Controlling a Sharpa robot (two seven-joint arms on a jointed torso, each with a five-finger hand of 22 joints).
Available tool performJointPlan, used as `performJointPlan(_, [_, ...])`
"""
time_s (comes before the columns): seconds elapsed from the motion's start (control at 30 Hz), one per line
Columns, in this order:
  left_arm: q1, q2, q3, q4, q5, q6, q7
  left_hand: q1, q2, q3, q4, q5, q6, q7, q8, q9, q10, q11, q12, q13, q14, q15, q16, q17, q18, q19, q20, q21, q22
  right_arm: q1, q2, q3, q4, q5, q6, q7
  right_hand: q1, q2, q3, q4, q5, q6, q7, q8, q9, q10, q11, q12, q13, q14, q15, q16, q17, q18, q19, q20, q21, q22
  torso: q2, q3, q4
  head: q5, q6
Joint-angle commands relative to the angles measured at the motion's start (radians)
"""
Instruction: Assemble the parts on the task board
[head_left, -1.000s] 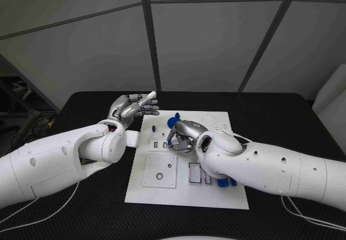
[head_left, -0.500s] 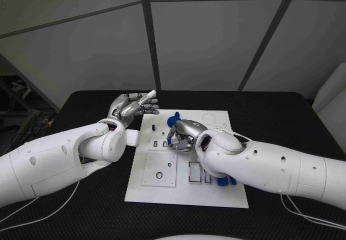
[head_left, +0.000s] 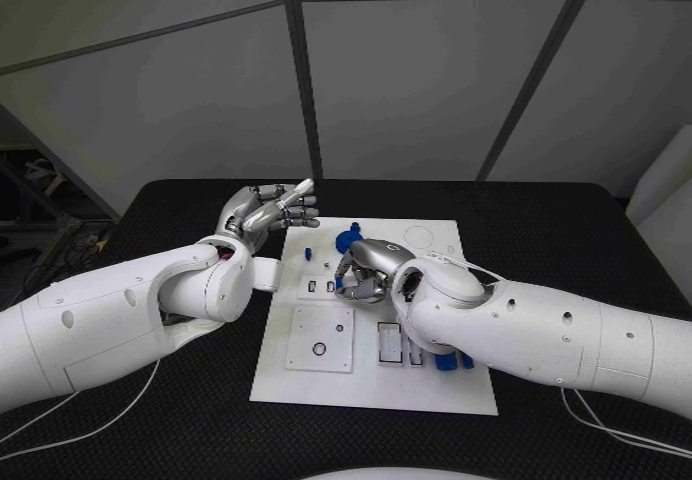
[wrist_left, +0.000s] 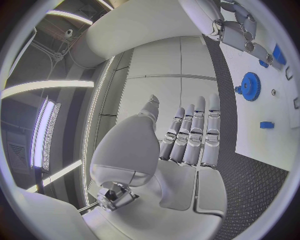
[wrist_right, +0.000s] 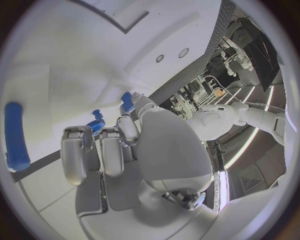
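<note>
The left hand (head_left: 268, 213) is raised above the black surface (head_left: 173, 215) just off the far left corner of the task board (head_left: 368, 385). Its fingers (wrist_left: 194, 135) lie straight and side by side, and nothing is held in it. In the left wrist view the palm faces away from the board, which lies off to the right of the fingers.

On the board's left half a white square plate (head_left: 320, 340) sits near the front. Farther back, a small blue part (head_left: 307, 255) lies close to the left edge.

Toward the middle, a blue gear (head_left: 346, 239) stands on the far part of the board, just beyond the right hand (head_left: 364, 272). That hand is lowered over the board's centre with its fingers curled downward. In the right wrist view a small blue block shows right at the fingertips, but whether the fingers pinch it or merely hover at it I cannot tell.

Right of that, two faint circles (head_left: 418, 239) mark the far right corner of the board. Near the front, a few more blue parts (head_left: 450, 364) lie partly hidden under the right forearm.
</note>
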Motion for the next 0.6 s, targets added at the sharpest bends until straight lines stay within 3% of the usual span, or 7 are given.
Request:
performJointPlan(0.03, [0.002, 0.001, 0.001, 0.001, -0.007, 0.01, 0.003, -0.006, 0.006, -0.004, -0.003, -0.003, 0.006, 0.001, -0.006, 0.001, 0.009, -0.001, -0.004, 0.001, 0.002, 0.006, -0.006, 0.001, 0.006, -0.006, -0.002, 0.007, 0.001, -0.003, -0.001, -0.004, -0.003, -0.011, 0.039, -0.024, -0.009, -0.006, 0.0, 0.0, -0.004, -0.008, 0.001, -0.007, -0.002, -0.01, 0.001, -0.006, -0.002, 0.079, 0.004, -0.004, 0.148, -0.005, 0.073, 0.004, -0.002, 0.226, 0.0, -0.0001, 0.0005, 0.0, -0.001])
performJointPlan(0.3, [0.002, 0.001, 0.001, 0.0, -0.007, 0.01, 0.003, -0.006, 0.008, -0.005, -0.003, -0.003, 0.008, 0.001, -0.006, 0.001, 0.01, -0.001, -0.005, 0.001, 0.002, 0.006, -0.007, 0.002, 0.006, -0.008, -0.001, 0.008, 0.002, -0.003, 0.0, -0.004, -0.005, -0.015, 0.039, -0.028, -0.014, -0.013, -0.001, 0.0, -0.005, -0.02, 0.006, -0.012, -0.005, -0.015, 0.005, -0.01, -0.005, 0.078, 0.007, -0.004, 0.148, -0.005, 0.071, 0.007, -0.003, 0.224, 0.0, 0.0003, -0.0007, 0.005, -0.003])
performJointPlan(0.6, [0.002, 0.002, 0.001, 0.0, -0.007, 0.009, 0.002, -0.006, 0.009, -0.005, -0.003, -0.003, 0.008, 0.001, -0.006, 0.001, 0.01, -0.001, -0.005, 0.001, 0.002, 0.006, -0.007, 0.003, 0.006, -0.008, -0.001, 0.008, 0.003, -0.003, 0.003, -0.004, -0.008, -0.016, 0.037, -0.03, -0.029, -0.02, -0.005, 0.007, -0.018, -0.04, 0.013, -0.018, -0.009, -0.021, 0.012, -0.014, -0.009, 0.078, 0.014, -0.005, 0.147, -0.004, 0.07, 0.013, -0.005, 0.222, 0.0, -0.0001, 0.0001, 0.001, -0.004])
